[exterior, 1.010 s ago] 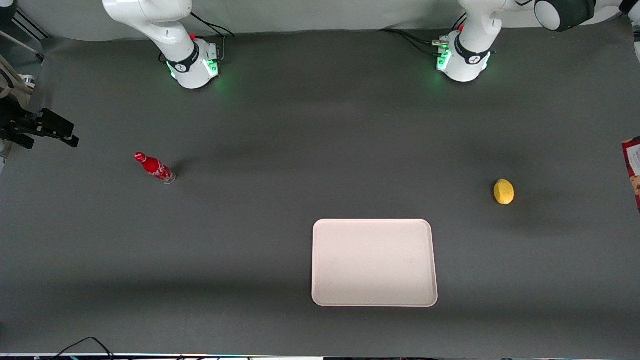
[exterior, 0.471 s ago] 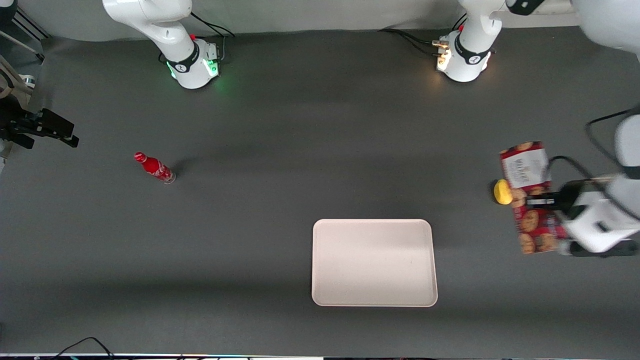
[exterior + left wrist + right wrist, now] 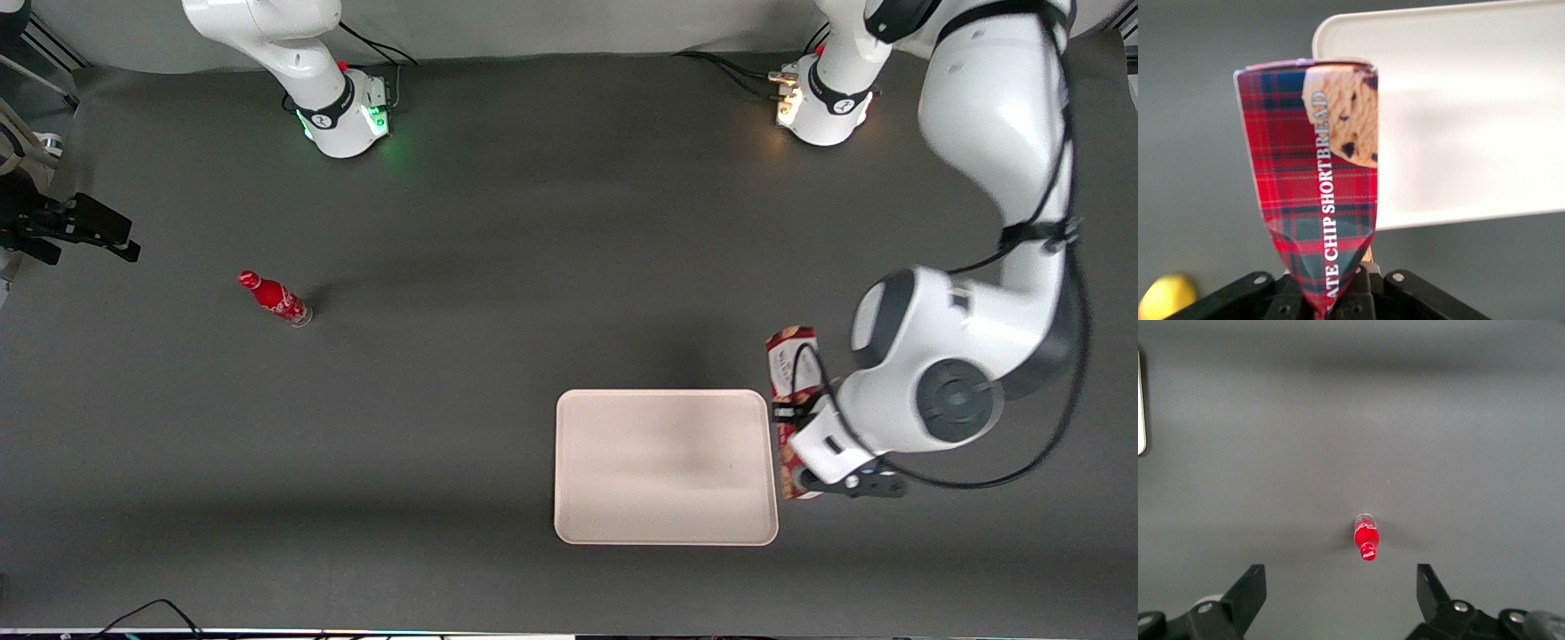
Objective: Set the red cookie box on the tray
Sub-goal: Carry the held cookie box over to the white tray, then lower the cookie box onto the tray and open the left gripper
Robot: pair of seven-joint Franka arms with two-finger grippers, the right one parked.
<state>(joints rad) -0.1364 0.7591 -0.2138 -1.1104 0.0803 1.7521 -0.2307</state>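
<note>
The tray [image 3: 665, 467] lies nearest the front camera on the table [image 3: 498, 267]. Just beside its edge toward the working arm's end, the jaws of the gripper [image 3: 788, 414] are clamped on the red cookie box [image 3: 790, 373], held in the air; the bent arm hides much of the box.

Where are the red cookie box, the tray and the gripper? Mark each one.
red cookie box [image 3: 1315, 180], left wrist view, plaid side panel.
tray [image 3: 662, 467], front view, bare floor of the tray.
gripper [image 3: 787, 413], front view, where it clamps the box beside the tray.
</note>
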